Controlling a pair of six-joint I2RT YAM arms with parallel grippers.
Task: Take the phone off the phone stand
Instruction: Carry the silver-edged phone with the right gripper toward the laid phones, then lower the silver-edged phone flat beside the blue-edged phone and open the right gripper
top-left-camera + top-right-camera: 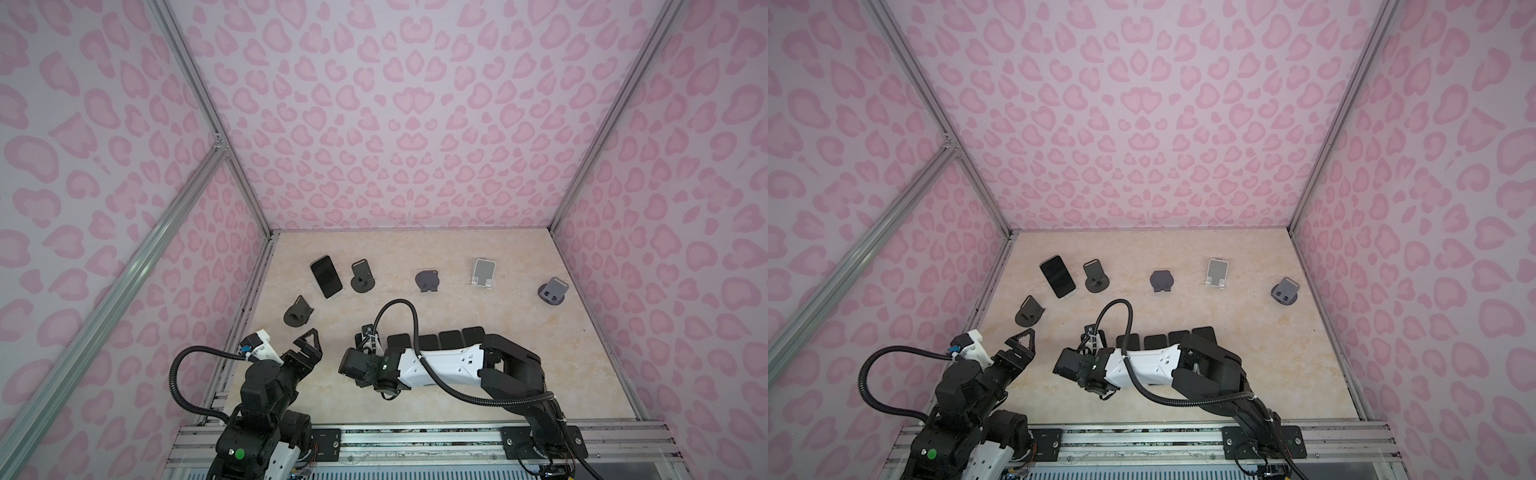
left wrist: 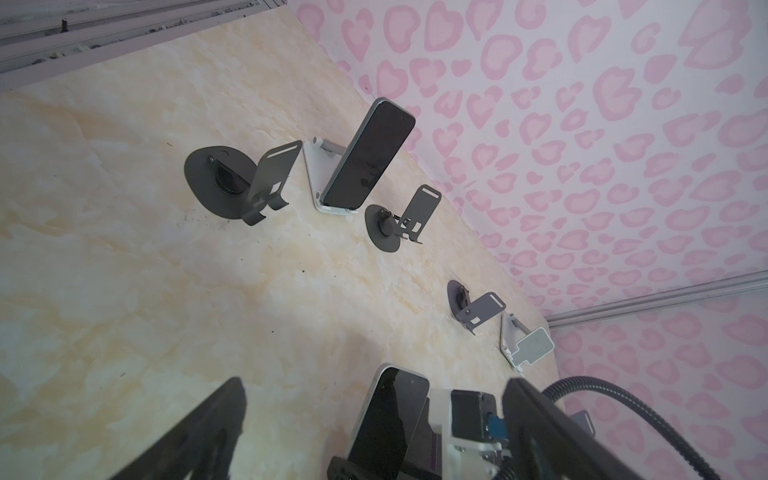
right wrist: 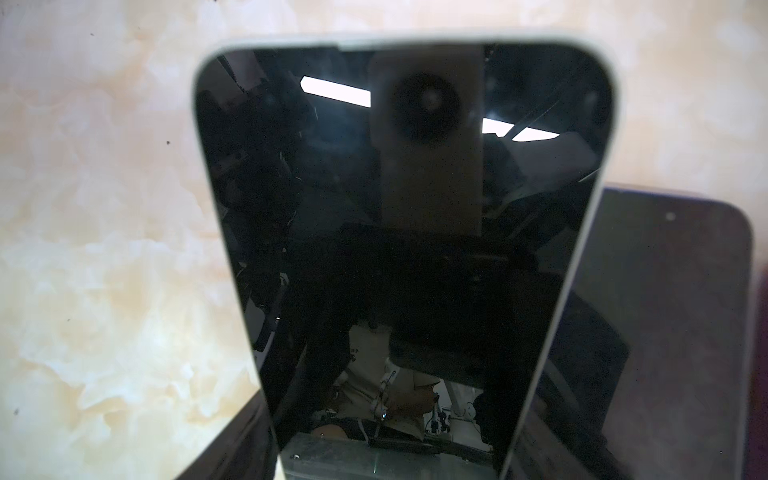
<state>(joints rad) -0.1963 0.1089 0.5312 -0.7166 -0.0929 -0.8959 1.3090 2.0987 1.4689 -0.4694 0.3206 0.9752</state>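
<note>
Nearest the lens in the right wrist view is the held phone (image 3: 399, 232). Its dark glass fills most of the frame and mirrors the camera mount and ceiling lights. Small marks in that reflection are too small to read, and the glass shows no readable writing.

The right gripper (image 2: 353, 467) is clamped part-way closed on this phone's lower end. The fingers themselves show dark and blurred at both sides of the phone. The phone stands tilted and clear of every stand, and whether its lower edge touches the table (image 1: 415, 257) I cannot tell. Just beside this gripper, along its forearm, lies a row of phones (image 1: 451, 338) flat on the table. One of them shows at the held phone's side in the wrist view.

The left gripper (image 1: 305, 338) has its jaws spread wide and holds nothing. Its fingers (image 2: 199, 432) frame the scene in the left wrist view.

Just ahead of the left gripper sits a dark stand (image 1: 297, 311) with nothing on it. Farther beyond it, a standing phone (image 1: 326, 276) leans screen-up on a white stand (image 2: 311, 166).

Well ahead of the right gripper are four stands without phones:
- a black stand (image 1: 362, 276)
- a grey stand (image 1: 427, 280)
- a silver stand (image 1: 483, 272)
- a far grey stand (image 1: 552, 292)
</note>
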